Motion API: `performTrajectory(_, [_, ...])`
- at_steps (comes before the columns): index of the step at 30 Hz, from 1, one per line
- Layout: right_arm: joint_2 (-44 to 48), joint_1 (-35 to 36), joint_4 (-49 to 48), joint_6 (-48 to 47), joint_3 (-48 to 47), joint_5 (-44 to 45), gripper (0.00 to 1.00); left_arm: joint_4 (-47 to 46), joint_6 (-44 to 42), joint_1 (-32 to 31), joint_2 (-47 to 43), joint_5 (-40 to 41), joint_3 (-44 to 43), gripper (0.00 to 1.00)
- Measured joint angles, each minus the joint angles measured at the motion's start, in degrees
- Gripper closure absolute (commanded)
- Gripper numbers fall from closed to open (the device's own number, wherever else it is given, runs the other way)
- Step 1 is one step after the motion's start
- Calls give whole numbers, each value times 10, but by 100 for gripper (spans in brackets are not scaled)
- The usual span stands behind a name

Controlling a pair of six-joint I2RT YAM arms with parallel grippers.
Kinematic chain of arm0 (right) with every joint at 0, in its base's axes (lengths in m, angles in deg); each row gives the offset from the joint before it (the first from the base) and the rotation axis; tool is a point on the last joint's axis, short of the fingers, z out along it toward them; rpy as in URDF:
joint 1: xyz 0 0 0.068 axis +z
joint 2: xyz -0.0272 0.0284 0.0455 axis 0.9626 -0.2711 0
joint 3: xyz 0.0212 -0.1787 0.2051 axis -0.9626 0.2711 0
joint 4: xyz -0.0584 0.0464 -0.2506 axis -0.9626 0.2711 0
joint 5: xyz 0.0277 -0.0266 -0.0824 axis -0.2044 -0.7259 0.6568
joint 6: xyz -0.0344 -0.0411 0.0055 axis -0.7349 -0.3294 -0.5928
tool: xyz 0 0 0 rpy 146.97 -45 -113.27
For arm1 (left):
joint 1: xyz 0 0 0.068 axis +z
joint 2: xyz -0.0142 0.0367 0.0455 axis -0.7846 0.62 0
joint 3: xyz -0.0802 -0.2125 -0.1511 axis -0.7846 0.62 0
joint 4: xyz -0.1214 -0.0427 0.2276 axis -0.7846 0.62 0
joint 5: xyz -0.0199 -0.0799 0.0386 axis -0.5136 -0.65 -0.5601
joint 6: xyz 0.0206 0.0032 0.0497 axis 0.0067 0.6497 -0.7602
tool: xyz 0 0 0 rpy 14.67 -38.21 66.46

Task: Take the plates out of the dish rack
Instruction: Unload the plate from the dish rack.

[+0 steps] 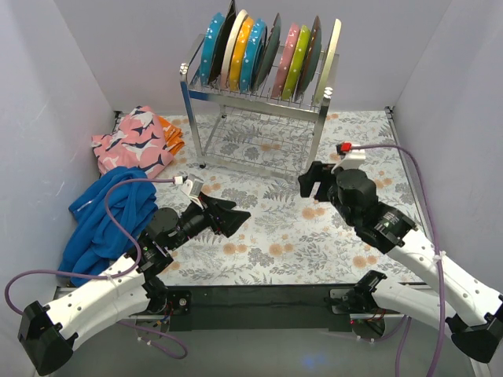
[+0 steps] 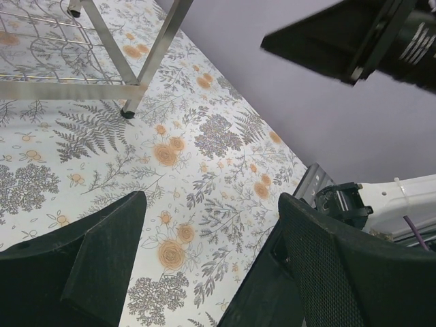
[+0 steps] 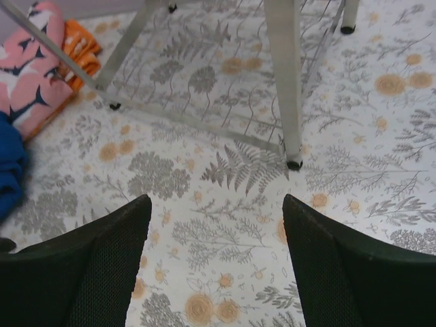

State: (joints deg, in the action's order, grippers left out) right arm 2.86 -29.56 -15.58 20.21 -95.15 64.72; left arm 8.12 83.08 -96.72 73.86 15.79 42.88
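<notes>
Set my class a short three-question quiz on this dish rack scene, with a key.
1. True or false: all the plates stand on edge in the top tier of the dish rack.
2. What lies on the table left of the rack? A) pink patterned cloth B) mug C) sponge
3. Are the left end effector and the right end effector open or shut?
Key: 1 true; 2 A; 3 both open.
</notes>
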Motion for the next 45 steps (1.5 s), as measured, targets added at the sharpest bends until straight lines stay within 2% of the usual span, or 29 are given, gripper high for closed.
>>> performTrajectory(11, [-133,0,27,-23,-279,141,22,0,1,-3,1,0,0,23])
performTrajectory(28, [-426,0,-119,-342,-667,313,26,0,3,-6,5,-9,0,23])
performTrajectory(34, [-470,-5,-131,-409,-680,364,28,0,3,-9,5,-11,0,23])
performTrajectory(45, [-477,-34,-143,-435,-680,398,37,0,3,-9,10,-12,0,24])
